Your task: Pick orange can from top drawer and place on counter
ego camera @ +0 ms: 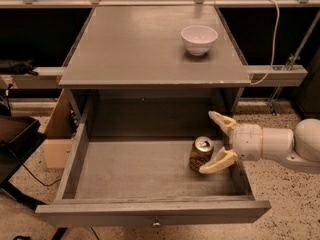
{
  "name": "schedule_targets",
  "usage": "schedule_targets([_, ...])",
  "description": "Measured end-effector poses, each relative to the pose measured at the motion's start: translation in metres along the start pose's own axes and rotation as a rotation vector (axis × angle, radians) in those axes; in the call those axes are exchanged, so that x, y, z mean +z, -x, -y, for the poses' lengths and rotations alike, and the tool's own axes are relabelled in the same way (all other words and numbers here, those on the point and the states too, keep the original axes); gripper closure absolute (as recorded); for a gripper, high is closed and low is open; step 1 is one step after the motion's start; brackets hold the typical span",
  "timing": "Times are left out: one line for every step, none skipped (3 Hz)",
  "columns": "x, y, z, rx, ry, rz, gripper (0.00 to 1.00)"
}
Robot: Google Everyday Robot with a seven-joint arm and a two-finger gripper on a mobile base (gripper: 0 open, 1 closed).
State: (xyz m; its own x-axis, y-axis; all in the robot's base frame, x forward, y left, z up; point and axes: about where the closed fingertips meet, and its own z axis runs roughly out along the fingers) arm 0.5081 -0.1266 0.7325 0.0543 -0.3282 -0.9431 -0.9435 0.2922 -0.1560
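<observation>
With the open gripper (206, 143) at the can's (200, 158) 3 o'clock in the drawer (150, 212), ease toward 9 until both fingers straddle it, then close.

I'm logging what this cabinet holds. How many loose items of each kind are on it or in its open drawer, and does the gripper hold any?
Cans: 1, the orange can, upright in the top drawer.
Bowls: 1, the white bowl, on the counter.
Total: 2.
The gripper is open in the drawer's right part, at the can, not shut on it.
</observation>
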Motion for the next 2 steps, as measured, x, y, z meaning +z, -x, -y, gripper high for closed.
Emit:
schedule_targets([0.012,-0.016,0.003,0.010,0.018,-0.031,0.00])
schedule_targets([0.025,-0.038,0.002,0.041,0.034,-0.071,0.14])
